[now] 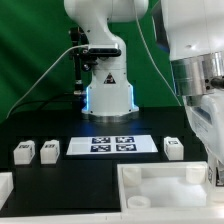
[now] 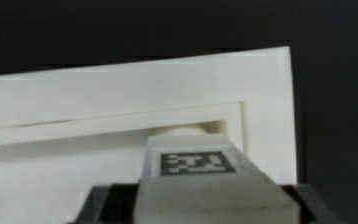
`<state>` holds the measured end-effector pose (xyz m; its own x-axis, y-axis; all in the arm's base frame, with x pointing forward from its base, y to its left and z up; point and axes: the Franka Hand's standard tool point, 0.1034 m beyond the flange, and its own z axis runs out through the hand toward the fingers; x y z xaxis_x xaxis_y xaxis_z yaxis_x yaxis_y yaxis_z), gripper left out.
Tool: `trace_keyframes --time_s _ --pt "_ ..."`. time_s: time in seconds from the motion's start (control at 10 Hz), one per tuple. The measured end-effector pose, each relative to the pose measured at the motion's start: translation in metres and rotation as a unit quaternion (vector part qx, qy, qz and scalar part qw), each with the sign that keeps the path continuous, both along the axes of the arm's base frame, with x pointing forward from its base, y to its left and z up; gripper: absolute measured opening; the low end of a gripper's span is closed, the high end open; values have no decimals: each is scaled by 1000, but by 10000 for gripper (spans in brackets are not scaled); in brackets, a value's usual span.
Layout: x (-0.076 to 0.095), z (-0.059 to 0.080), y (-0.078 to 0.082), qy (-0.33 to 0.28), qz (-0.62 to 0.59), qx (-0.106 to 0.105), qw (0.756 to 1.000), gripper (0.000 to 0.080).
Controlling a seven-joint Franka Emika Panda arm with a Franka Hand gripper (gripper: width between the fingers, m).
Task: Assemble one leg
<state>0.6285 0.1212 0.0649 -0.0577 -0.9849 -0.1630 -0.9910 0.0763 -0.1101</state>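
In the wrist view my gripper (image 2: 202, 203) is shut on a leg (image 2: 199, 175), a white block with a black-and-white tag on its face. It stands in a corner of the large white tray-like part (image 2: 87, 100), close to a small round boss (image 2: 183, 129) inside the rim. In the exterior view my gripper (image 1: 213, 165) is low at the exterior view's right, over the tray part's (image 1: 150, 178) far right corner; the held leg is partly visible there. Three loose legs lie on the table: two at the left (image 1: 24, 151) (image 1: 48, 151) and one at the right (image 1: 173, 148).
The marker board (image 1: 110, 145) lies flat in front of the robot base (image 1: 108, 90). Another white part (image 1: 5, 190) shows at the exterior view's lower left edge. Cables run behind the base. The table is black.
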Motion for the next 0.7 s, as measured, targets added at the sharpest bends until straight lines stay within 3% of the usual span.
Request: trace_keyframes --time_s 0.1,0.2,0.3,0.5,0.7 --pt "-1 0 0 -4 36 -4 999 469" --pt "-2 -1 1 -7 75 -8 997 587" --pt "-2 -1 3 -18 144 -16 989 630" --pt "-5 0 9 -27 319 -39 947 646" --pt "-3 0 6 -42 396 -49 916 649"
